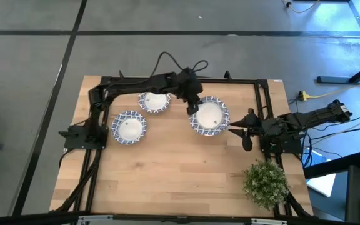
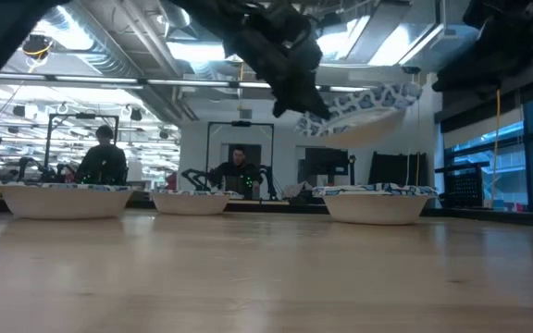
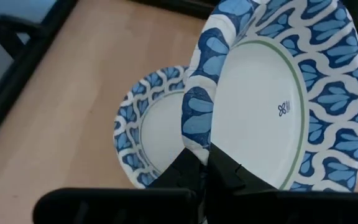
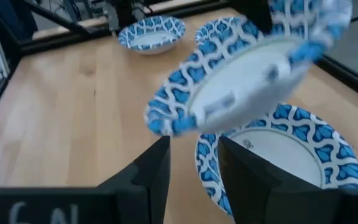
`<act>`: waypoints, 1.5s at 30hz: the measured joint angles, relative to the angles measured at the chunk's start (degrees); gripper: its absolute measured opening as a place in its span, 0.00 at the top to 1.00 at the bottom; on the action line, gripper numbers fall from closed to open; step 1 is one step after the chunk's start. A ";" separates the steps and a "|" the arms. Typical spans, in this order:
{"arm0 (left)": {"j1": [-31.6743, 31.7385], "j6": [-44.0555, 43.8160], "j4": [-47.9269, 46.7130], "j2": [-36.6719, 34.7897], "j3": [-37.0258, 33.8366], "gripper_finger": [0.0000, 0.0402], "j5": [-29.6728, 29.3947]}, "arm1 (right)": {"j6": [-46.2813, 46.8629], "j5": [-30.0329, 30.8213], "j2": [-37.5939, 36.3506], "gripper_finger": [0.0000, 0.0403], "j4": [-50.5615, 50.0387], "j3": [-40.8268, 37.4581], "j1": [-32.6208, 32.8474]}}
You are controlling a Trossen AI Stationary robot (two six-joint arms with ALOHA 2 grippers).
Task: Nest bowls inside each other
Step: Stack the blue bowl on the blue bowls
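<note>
Left gripper (image 1: 192, 106) is clamped on the rim of a patterned bowl (image 1: 209, 114), holding it in the air over a second bowl (image 2: 376, 203) that sits on the wooden table (image 1: 180, 181). The high view stacks the two into one blue-and-white disc, so the gap is lost there — the low view shows it plainly: the held bowl (image 2: 364, 109) hangs well clear of the one below, tilted, its gripped edge lower and the free edge raised. The left wrist view adds the grip itself (fingers (image 3: 229, 171) pinching the rim, one each side) and shows the held bowl (image 3: 272, 99) turned steeply, inside with a green ring and small stamp facing the camera, with the lower bowl (image 3: 148, 134) behind it. In the right wrist view the held bowl (image 4: 241, 81) is seen from its patterned inside, above the resting one (image 4: 284, 152).

Two more bowls rest upright on the table to the left: one (image 1: 154, 101) near the far edge, one (image 1: 128, 127) nearer the left edge.

Right gripper (image 1: 246, 130) waits just beside the stacked pair — fingers (image 4: 151, 171) parted, holding nothing. A green potted plant (image 1: 265, 182) stands near the table's right corner. People show in the room beyond, in the low view only.
</note>
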 joint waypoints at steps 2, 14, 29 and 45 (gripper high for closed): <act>0.61 -0.01 -1.32 2.52 3.03 1.00 0.43 | -0.13 -0.03 -0.59 0.66 -0.45 0.00 0.23; 2.37 -3.02 -1.48 11.08 8.76 1.00 3.71 | -1.55 -0.19 -3.55 0.66 -3.47 0.00 1.23; 1.14 -7.37 2.09 12.14 8.76 1.00 -1.92 | -1.92 -0.19 -4.19 0.66 -5.04 0.00 1.21; -0.80 -5.24 1.38 16.47 8.78 0.92 -1.93 | -1.66 -0.70 -4.19 0.66 -5.86 0.04 1.19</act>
